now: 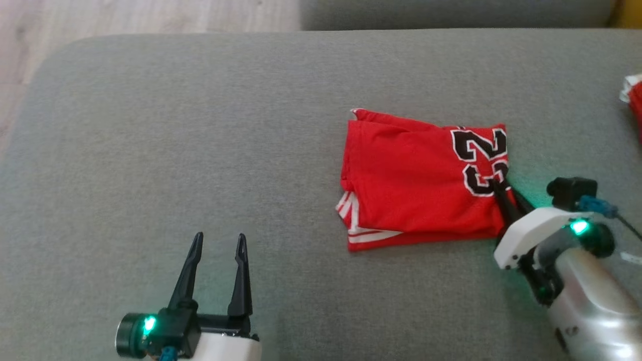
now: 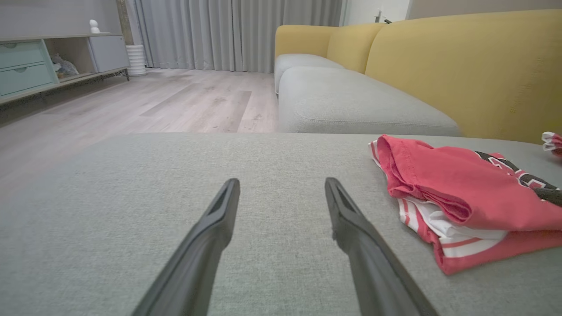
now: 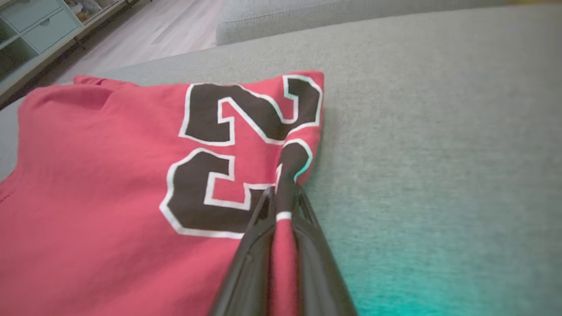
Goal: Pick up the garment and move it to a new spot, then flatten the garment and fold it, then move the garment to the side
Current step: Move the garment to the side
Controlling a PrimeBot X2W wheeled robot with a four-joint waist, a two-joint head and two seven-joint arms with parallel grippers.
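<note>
The folded red jersey (image 1: 416, 180) lies flat on the grey cushion (image 1: 200, 125), right of the middle in the head view, with its black number outlined in white near its right edge and white striped trim showing at its lower left corner. The right gripper (image 1: 499, 188) reaches in from the lower right, and its two dark fingers are pressed together on the jersey's right edge, just below the number. In the right wrist view a narrow ridge of red cloth is pinched up between the fingers of the right gripper (image 3: 283, 193), while the rest of the jersey (image 3: 109, 175) spreads out to the left of them. The left gripper (image 1: 220, 238) is well apart from the jersey, at the lower left over bare cushion, with its fingers spread and nothing between them. From the left wrist, the jersey (image 2: 461, 193) sits to the right of those spread fingers (image 2: 219, 219). Another bit of red and white cloth (image 1: 633, 100) lies at the cushion's far right edge.
</note>
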